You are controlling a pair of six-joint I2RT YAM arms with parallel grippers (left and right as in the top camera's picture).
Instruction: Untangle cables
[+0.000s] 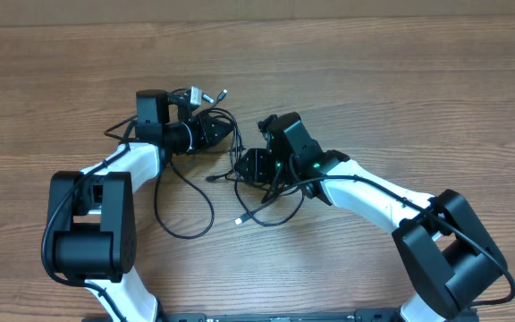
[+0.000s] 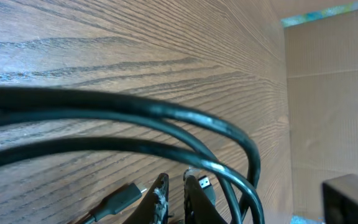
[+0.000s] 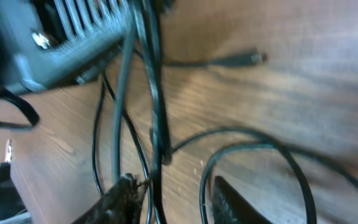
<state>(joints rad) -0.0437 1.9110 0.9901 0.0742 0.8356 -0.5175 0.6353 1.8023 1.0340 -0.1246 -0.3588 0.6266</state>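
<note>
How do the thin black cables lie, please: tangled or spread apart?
Tangled: the thin black cables cross and loop over one another in one bundle in the overhead view.

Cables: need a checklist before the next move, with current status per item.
1. Left fingers closed: ok, nearly together.
2. Left fingers actually holding a cord: cannot tell; a plug sits beside them, but the contact is hidden.
3. Right fingers clear to close: ok, they stand apart and a strand runs toward the gap.
4. Cables separated: not ok, bunched between the two arms.
5. Loose loop free to slide: ok, it lies flat on the table, and nothing sits on it.
</note>
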